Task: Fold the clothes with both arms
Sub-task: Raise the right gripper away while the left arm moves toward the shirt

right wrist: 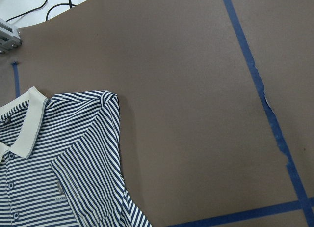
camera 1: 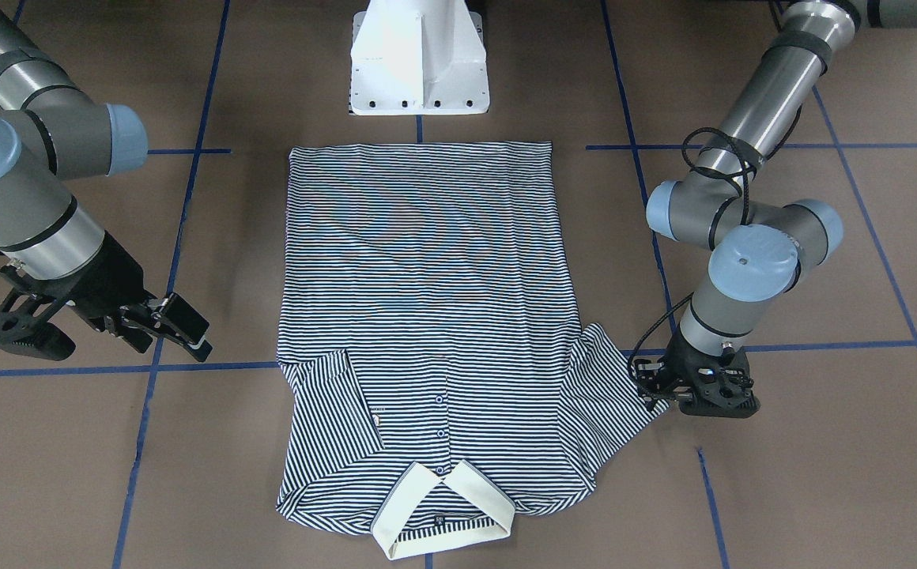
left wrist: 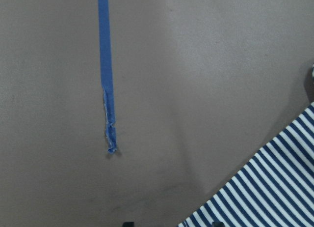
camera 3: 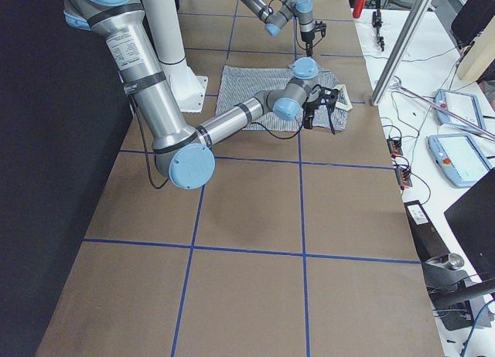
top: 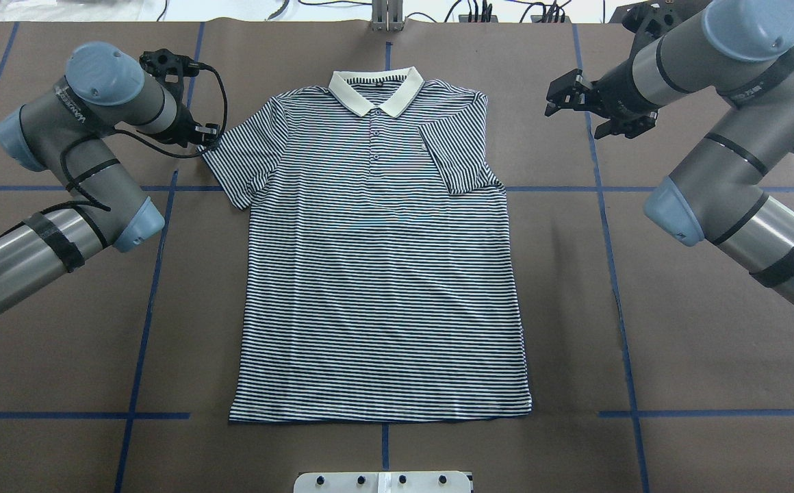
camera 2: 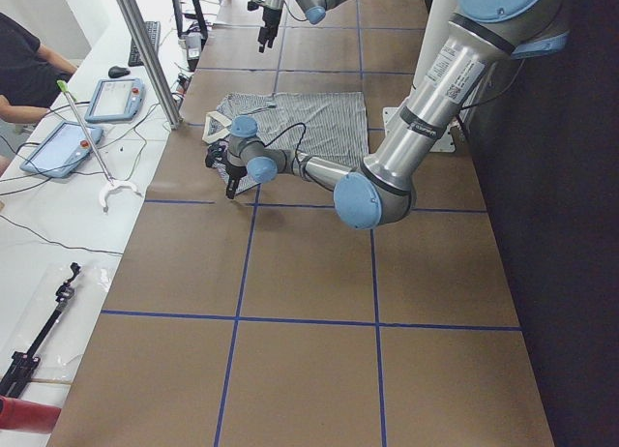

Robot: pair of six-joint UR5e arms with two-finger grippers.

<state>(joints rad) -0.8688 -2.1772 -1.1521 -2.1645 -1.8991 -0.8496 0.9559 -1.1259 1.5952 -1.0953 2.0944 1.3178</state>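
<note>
A: Where is the shirt?

B: The shirt (top: 380,274) lies flat on the table (top: 677,329), buttons up. Its collar (top: 375,92) points away from the base (camera 1: 419,55). Its bottom edge is near the base.

A: What is hard to see?

B: Look from the front and you find the left gripper (camera 1: 692,391) down low, right at the tip of the spread sleeve (camera 1: 613,387). From above, its wrist hides the fingers from you. I cannot tell if they are apart or together, or if they touch the cloth. Its own camera gives you only a striped corner, brown table and a torn end of tape (left wrist: 105,89).

A: And the other one?

B: The right gripper (top: 578,113) hangs beside the shirt, not touching it. Its fingers are wide apart and hold nothing. Its camera shows you the folded sleeve (right wrist: 93,153) lying over the chest.

A: Is there room?

B: You get brown table on both sides of the shirt. Both arms are cut off at the picture edges.
</note>
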